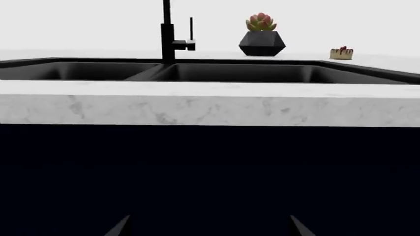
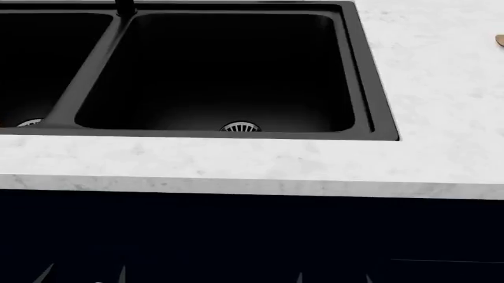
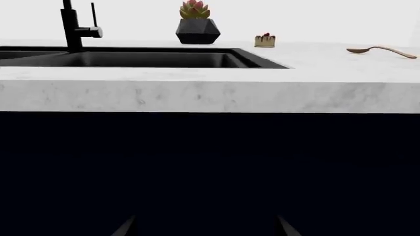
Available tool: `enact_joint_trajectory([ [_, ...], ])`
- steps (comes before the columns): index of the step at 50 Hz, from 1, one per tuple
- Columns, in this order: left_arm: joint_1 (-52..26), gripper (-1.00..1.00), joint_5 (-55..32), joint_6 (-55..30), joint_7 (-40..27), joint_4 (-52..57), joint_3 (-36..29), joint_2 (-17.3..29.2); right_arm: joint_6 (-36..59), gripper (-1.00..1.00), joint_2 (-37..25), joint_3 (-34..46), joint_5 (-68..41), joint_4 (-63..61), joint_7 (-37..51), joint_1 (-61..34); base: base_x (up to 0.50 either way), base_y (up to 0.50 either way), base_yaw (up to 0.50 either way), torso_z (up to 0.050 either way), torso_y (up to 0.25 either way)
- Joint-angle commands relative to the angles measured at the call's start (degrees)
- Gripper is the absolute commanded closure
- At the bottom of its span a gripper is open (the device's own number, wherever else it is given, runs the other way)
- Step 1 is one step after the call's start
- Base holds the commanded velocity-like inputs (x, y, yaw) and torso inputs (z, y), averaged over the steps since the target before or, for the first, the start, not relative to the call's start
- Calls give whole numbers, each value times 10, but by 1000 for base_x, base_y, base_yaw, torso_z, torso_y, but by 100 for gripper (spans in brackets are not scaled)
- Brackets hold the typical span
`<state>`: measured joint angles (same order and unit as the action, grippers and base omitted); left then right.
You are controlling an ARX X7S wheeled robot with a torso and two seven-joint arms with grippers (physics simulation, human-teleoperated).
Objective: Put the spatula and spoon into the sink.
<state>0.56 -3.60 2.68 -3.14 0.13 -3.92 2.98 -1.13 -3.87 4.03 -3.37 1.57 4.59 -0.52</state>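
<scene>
The black double-basin sink (image 2: pixel 370 76) is set into the white marble counter, each basin with a round drain strainer (image 2: pixel 240 126). The light wooden spoon (image 3: pixel 380 49) lies on the counter right of the sink; only its tip (image 2: pixel 500 40) shows at the head view's right edge. The spatula is out of view. Both grippers hang low in front of the dark cabinet, below the counter's edge. My left gripper (image 1: pixel 208 227) is open and holds nothing. My right gripper (image 3: pixel 203 226) is likewise open and holds nothing. Only the fingertips show in each view.
A tall black faucet (image 1: pixel 167 34) rises behind the basin divider. A succulent in a black faceted pot (image 1: pixel 261 37) and a small cake slice (image 1: pixel 341 53) stand at the counter's back. The marble counter front (image 2: pixel 236 180) overhangs the dark cabinet (image 2: pixel 236 236).
</scene>
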Motion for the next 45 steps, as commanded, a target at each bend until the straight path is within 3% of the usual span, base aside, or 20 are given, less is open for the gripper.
enact_joint_trajectory([
  [1,0,-100,3,-10,9,8,4,-4,0,-100,-4,5,-3,-1,3,2,0,0,0,0,0],
  [9,2,-100,-4,-21,-1,32,-5,7,4,-100,-10,13,0,-9,14,1,0,0,0,0,0],
  [24,-2,-100,-12,-131,-16,206,-16,36,130,-100,-42,27,26,-218,35,10,0,0,0,0,0],
  [31,-71,-100,-49,-395,-30,345,4,50,299,-100,-64,11,-9,-346,15,-28,0,0,0,0,0],
  [34,-151,-100,-70,-560,-32,415,11,68,456,-100,-61,-34,-85,-426,-9,-92,0,0,0,0,0],
  [39,-248,-100,-99,-674,-19,437,32,78,617,-100,-59,-56,-118,-468,11,-184,0,0,0,0,0],
  [41,-299,-100,-117,-722,-13,439,56,73,653,-100,-83,-24,-114,-474,8,-218,0,0,0,0,0],
  [45,-376,-100,-138,-785,-2,420,87,72,725,-100,-72,-44,-137,-490,6,-288,0,0,0,0,0],
])
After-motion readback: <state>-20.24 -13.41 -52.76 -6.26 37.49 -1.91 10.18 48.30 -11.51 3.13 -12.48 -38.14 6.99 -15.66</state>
